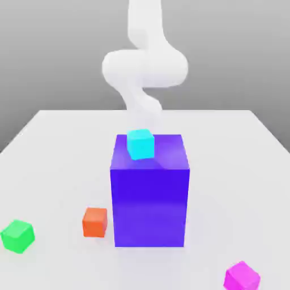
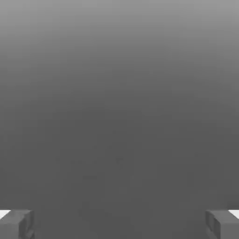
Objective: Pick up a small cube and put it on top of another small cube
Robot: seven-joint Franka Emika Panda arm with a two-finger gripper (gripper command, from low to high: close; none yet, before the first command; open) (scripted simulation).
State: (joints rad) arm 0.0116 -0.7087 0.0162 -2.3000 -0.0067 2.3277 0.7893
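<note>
The small magenta-pink cube (image 1: 242, 277) lies on the white table (image 1: 56, 147) near the front edge, at the exterior view's right. A cyan cube (image 1: 140, 144) sits on top of the big blue-violet block (image 1: 149, 198) in the middle of the table. My white arm (image 1: 144, 68) rises behind that block, far from the magenta cube. In the hand view my gripper (image 2: 119, 225) is open, its grey fingertips (image 2: 16, 224) standing wide apart with nothing between them, and it faces a plain grey backdrop.
An orange cube (image 1: 94, 222) rests just beside the big block on the exterior view's left. A green cube (image 1: 17, 235) lies further left near the table's edge. The tall block stands between the arm and the front cubes.
</note>
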